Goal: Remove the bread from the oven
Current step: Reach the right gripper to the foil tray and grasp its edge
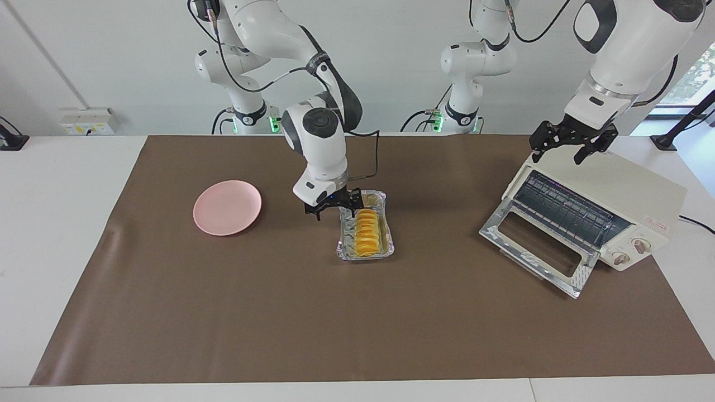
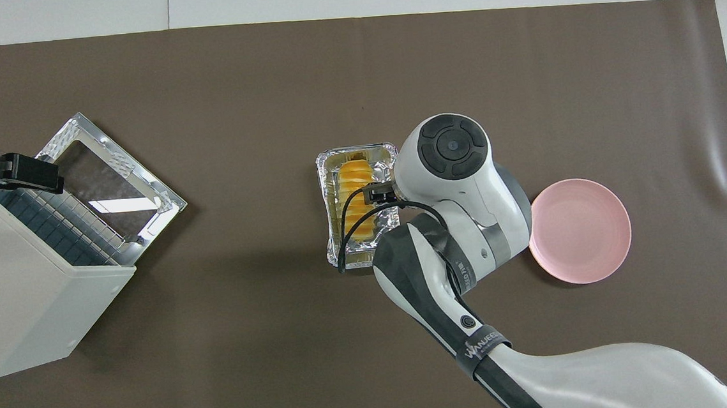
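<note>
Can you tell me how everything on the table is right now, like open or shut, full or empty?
oven: door down, open; rack bare.
bread: out of the oven, lying in the foil tray.
foil tray: on the mat, holding the bread.
pink plate: empty.
right gripper: jaws open, over the tray's rim, holding nothing.
left gripper: jaws open, over the oven's top, empty.
</note>
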Robot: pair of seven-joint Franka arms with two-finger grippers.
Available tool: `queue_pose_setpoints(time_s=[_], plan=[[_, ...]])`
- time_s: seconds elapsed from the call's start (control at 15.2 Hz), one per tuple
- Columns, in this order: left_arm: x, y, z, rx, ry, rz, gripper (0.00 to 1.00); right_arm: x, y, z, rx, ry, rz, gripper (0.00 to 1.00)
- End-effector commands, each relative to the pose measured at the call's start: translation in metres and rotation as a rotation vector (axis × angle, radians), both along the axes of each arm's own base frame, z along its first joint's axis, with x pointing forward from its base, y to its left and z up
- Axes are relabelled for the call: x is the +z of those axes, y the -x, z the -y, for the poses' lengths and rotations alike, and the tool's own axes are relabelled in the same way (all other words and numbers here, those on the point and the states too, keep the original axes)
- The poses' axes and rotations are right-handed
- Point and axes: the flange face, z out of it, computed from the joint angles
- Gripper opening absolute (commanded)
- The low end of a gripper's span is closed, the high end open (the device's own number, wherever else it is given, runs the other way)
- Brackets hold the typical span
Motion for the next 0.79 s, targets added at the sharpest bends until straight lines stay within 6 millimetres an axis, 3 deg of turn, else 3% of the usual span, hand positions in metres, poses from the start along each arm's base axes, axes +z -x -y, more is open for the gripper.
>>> queue_pose_setpoints(time_s=[0.0, 0.26, 0.52, 0.66, 0.72], plan=[[0.004, 0.008, -0.002, 0.015, 0.020, 0.006, 1.00, -0.011, -0.001, 0.000, -0.058, -0.018, 0.008, 1.00], [0.004, 0.008, -0.002, 0.015, 0.020, 0.006, 1.00, -0.027, 0.000, -0.006, -0.098, -0.016, 0.007, 1.00], [0.005, 0.008, -0.002, 0.015, 0.020, 0.007, 1.00, -0.037, 0.005, -0.002, -0.100, -0.016, 0.010, 0.92], [0.005, 0.008, -0.002, 0.015, 0.020, 0.007, 1.00, -0.044, 0.008, -0.002, -0.102, -0.021, 0.021, 0.83], [0.005, 0.008, -0.002, 0.015, 0.020, 0.007, 1.00, -0.044, 0.009, -0.002, -0.104, -0.020, 0.019, 0.71]])
